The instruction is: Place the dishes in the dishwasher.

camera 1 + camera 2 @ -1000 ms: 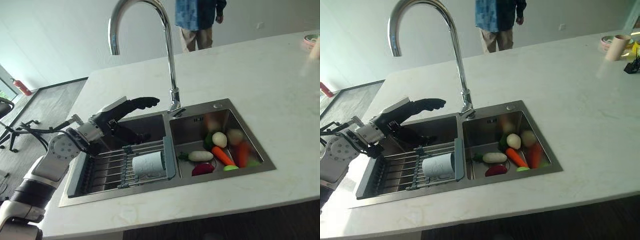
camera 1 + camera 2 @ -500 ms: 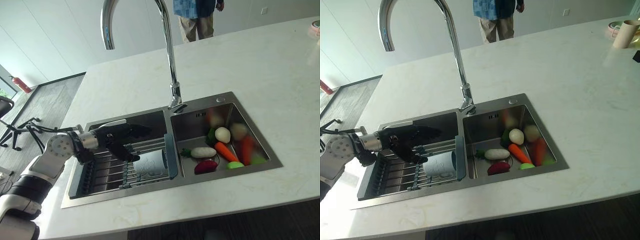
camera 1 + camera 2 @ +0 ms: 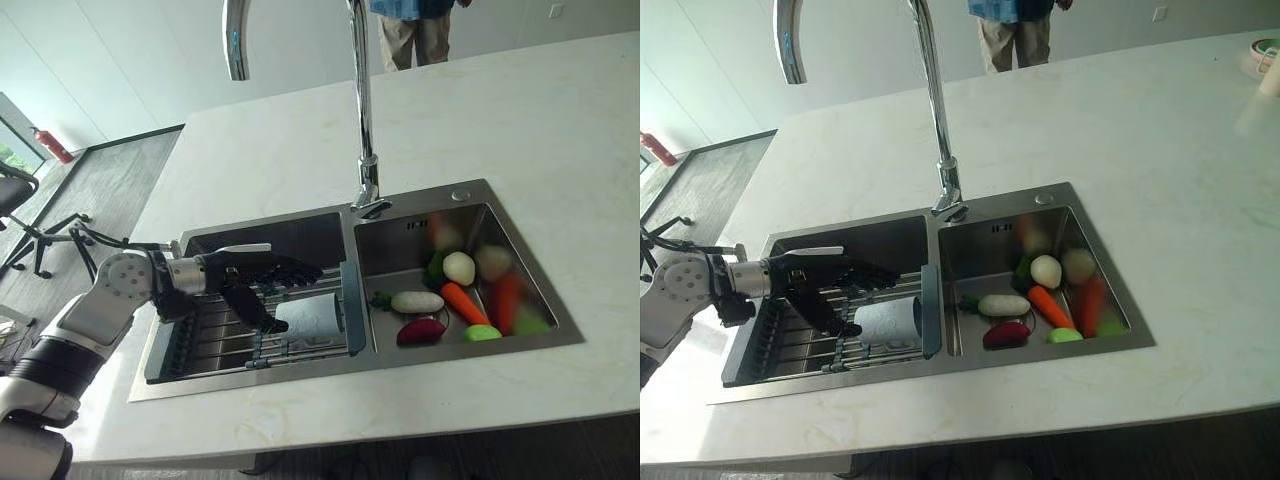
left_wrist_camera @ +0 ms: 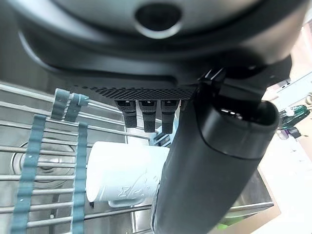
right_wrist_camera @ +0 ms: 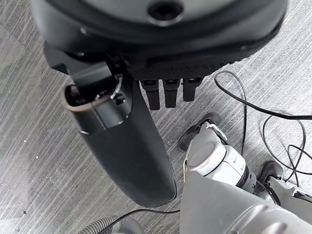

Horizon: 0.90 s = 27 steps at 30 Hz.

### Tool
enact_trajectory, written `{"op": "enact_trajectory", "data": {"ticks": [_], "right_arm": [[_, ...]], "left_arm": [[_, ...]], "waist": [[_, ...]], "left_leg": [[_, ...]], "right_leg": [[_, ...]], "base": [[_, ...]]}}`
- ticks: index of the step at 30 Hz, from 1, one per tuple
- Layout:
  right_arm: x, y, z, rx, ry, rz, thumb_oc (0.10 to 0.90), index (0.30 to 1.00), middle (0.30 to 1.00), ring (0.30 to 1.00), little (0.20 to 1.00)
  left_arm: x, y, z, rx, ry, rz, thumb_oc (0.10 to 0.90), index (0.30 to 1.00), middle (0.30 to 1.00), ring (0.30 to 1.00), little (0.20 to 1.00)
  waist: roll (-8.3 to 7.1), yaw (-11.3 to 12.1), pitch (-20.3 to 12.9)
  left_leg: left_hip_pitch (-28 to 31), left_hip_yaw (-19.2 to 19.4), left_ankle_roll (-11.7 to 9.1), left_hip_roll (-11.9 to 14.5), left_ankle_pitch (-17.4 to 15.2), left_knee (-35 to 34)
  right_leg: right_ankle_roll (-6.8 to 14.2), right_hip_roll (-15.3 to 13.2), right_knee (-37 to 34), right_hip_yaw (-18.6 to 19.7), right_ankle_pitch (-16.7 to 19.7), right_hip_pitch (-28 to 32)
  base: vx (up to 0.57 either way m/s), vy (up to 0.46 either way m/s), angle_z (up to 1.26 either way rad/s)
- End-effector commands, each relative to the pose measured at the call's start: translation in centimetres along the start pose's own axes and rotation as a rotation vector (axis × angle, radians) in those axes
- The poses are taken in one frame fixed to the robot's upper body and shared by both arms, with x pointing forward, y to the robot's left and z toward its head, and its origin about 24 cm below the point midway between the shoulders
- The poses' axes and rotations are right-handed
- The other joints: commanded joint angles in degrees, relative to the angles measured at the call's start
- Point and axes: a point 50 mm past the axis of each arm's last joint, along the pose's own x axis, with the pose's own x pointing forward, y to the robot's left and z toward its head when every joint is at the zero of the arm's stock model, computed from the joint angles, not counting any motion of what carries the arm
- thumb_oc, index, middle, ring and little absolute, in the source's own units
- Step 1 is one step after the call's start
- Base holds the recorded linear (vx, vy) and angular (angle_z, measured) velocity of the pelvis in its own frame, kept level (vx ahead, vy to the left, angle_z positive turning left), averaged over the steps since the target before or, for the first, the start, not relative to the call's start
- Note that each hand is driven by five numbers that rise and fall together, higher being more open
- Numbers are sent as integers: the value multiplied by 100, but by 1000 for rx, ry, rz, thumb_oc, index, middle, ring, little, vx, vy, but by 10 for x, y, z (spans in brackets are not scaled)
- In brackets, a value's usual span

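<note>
A white cup point(image 3: 313, 316) lies on its side on the wire rack point(image 3: 205, 345) over the left sink basin, against the rack's grey end piece. My left hand point(image 3: 243, 276) reaches low over the rack from the left. It is open: straight fingers point(image 3: 292, 268) stretch over the cup's top and the thumb hangs down beside the cup's left end. In the left wrist view the cup point(image 4: 122, 178) lies just past the thumb and fingers, with no grip on it. My right hand point(image 5: 161, 48) hangs open above the floor.
A tall chrome faucet point(image 3: 362, 120) rises behind the divider between the basins. The right basin point(image 3: 545, 300) holds several vegetables, among them a white radish point(image 3: 417, 301) and a carrot point(image 3: 462, 301). A person point(image 3: 420, 25) stands beyond the counter. A cup point(image 3: 1270, 75) stands at the far right.
My left hand has come down from above the sink to low over the rack and moved right, up to the cup. The camera has also shifted.
</note>
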Motion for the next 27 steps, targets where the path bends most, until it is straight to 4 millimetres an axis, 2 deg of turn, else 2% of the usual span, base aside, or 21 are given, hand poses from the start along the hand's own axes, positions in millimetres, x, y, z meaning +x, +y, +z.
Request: {"op": "enact_trajectory", "data": {"ticks": [1, 2, 10, 17, 22, 23, 27], "right_arm": [[-2, -11, 5, 40, -16, -23, 800, 900, 900, 900, 900], [-2, -11, 4, 51, -9, -22, 800, 900, 900, 900, 900], [-2, -12, 6, 71, 0, -20, 800, 900, 900, 900, 900], [-1, -10, 10, 76, -10, -15, 800, 900, 900, 900, 900], [-1, -11, 17, 78, -27, -9, 800, 900, 900, 900, 900], [-2, -13, 19, 74, -35, -10, 800, 900, 900, 900, 900], [-2, -15, 23, 73, -49, -8, 800, 900, 900, 900, 900]], "left_arm": [[-34, 43, 31, 161, -35, 226, 800, 900, 900, 900, 900], [-35, 44, 27, 187, -25, 272, 800, 900, 900, 900, 900], [-28, 33, 16, 185, -18, 276, 800, 900, 900, 900, 900], [-23, 28, 14, 158, -29, 255, 800, 900, 900, 900, 900], [-17, 22, 17, 120, -60, 207, 800, 900, 900, 900, 900], [-15, 20, 20, 122, -70, 203, 800, 900, 900, 900, 900], [-12, 19, 21, 120, -71, 205, 800, 900, 900, 900, 900]], "waist": [[-34, -103, -302], [-57, -87, -296], [-74, -77, -219], [-44, -100, -161], [27, -144, -54], [89, -170, -27], [162, -203, -4]], "left_leg": [[-198, -201, -30, 143, -1294, 1006], [-200, -206, -21, 143, -1298, 1006], [-208, -232, -30, 158, -1297, 1006], [-236, -200, -47, 170, -1277, 1006], [-288, -214, -64, 140, -1259, 1006], [-301, -214, -79, 123, -1254, 1006], [-300, -193, -85, 108, -1254, 1006]], "right_leg": [[950, -371, -498, 50, 334, 6], [945, -371, -498, 46, 325, 9], [946, -390, -498, 40, 325, -10], [956, -428, -498, 55, 336, -65], [953, -440, -498, 125, 345, -142], [954, -448, -498, 152, 333, -160], [959, -469, -498, 176, 329, -175]], "base": [[9, -41, 6], [12, -50, 7], [2, -21, 0], [-2, -13, -1], [-21, -2, -6], [0, 0, 0], [0, 0, 0]]}}
